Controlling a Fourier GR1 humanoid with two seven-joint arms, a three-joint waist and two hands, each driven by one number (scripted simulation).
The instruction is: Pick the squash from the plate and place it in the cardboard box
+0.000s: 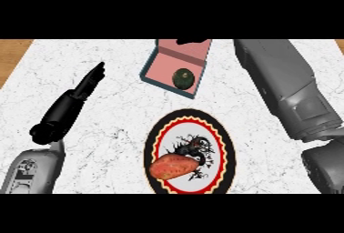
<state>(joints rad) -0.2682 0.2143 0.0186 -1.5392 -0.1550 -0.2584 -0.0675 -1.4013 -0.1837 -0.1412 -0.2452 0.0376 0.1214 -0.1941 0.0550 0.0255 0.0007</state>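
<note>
The squash (183, 78), small, round and dark green, lies inside the cardboard box (161, 68), a pink-lined tray with dark edges at the back centre of the counter. In front of it stands the plate (220, 136), white with a black dragon and a red and black rim. My right forearm (289, 91) runs up the right side, and only a black sliver of my right hand (191, 42) shows at the box's far end. At the left, my left hand (80, 93) rests open with its fingers straight, apart from everything.
A reddish sweet potato (176, 166) lies on the plate's near left part. The white marble counter (121, 123) has wooden strips (13, 50) past its far corners.
</note>
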